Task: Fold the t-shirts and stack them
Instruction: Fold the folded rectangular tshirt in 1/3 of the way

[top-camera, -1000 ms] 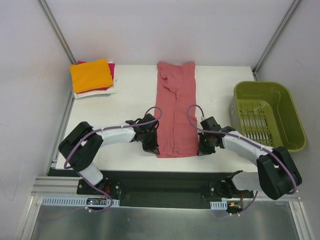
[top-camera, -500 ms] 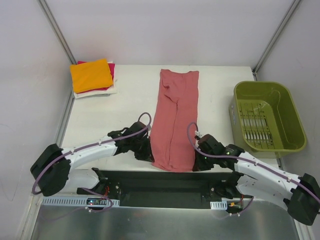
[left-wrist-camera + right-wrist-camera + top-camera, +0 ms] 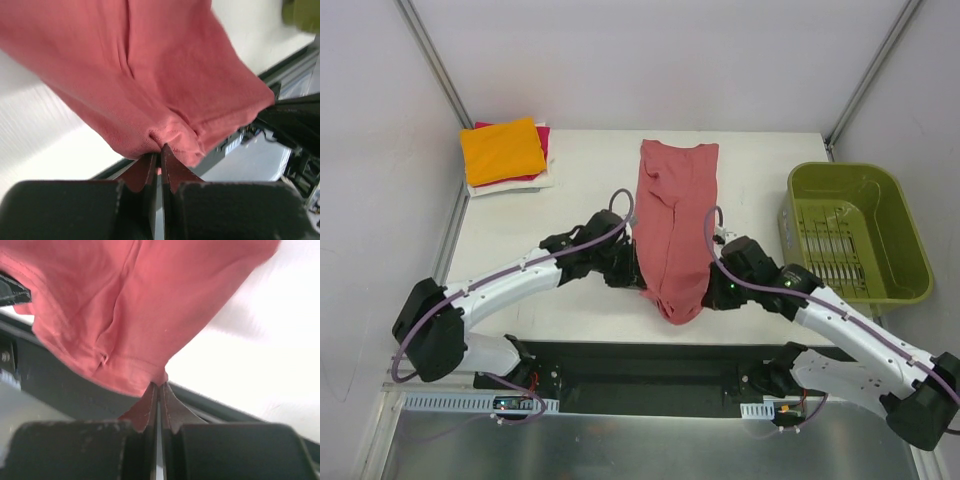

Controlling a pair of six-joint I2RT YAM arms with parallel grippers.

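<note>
Since half a second ago both my arms have risen and moved away from the near edge. The left tool (image 3: pixel 160 150) and the right tool (image 3: pixel 159 387) are each clenched on one near corner of the salmon-red t-shirt (image 3: pixel 675 215), so its near end now hangs lifted in a pouch between them; I judge this to be the start of the fold toward the far end. The rest lies as a long, slightly wrinkled strip in the middle of the counter (image 3: pixel 580 190), well apart from the folded stack (image 3: pixel 502 150) with orange on top.
</note>
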